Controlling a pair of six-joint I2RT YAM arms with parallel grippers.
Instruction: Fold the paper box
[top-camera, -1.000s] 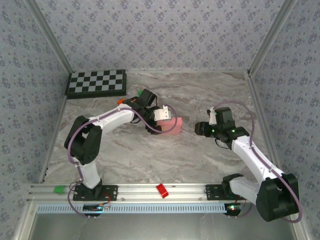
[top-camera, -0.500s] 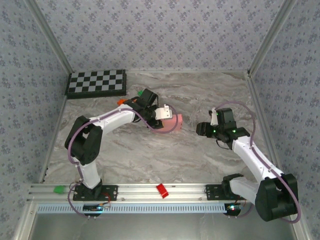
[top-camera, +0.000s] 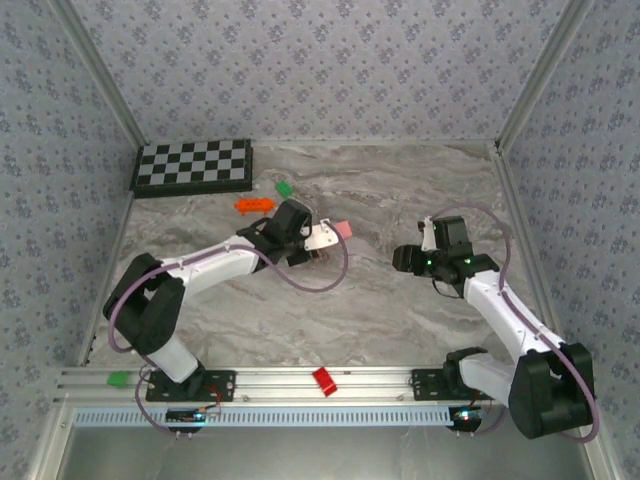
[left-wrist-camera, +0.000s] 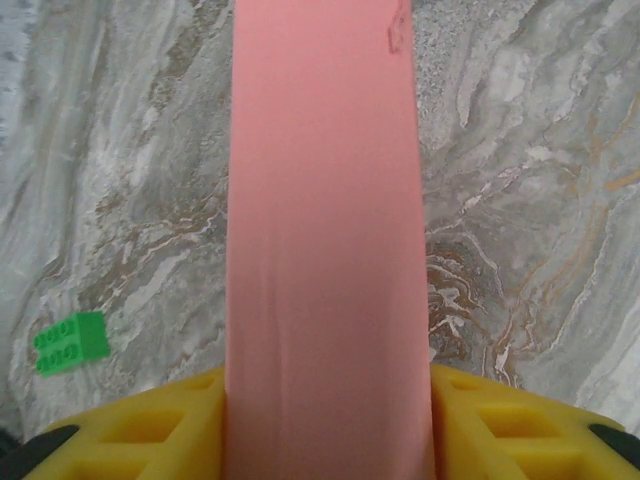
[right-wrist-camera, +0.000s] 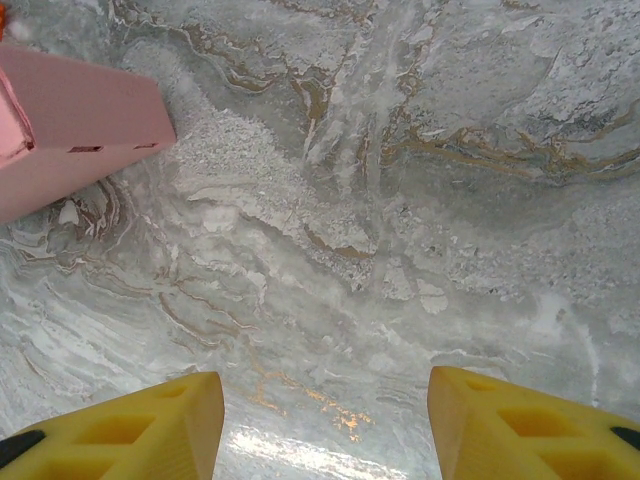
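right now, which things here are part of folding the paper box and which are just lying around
Job: paper box, gripped in the left hand; right hand, open and empty.
Lying about: checkerboard, orange piece, green brick, red block and green block on the front rail.

Light: bright, even
Shadows: soft, faint
Glare: pale sheen on the table (right-wrist-camera: 300, 425), right wrist view
Focus: paper box (left-wrist-camera: 325, 250) slightly soft, left wrist view

I see a lab test cell: patterned walls (top-camera: 300, 70) around a marble table (top-camera: 400, 310), a checkerboard (top-camera: 193, 166), an aluminium rail (top-camera: 280, 380).
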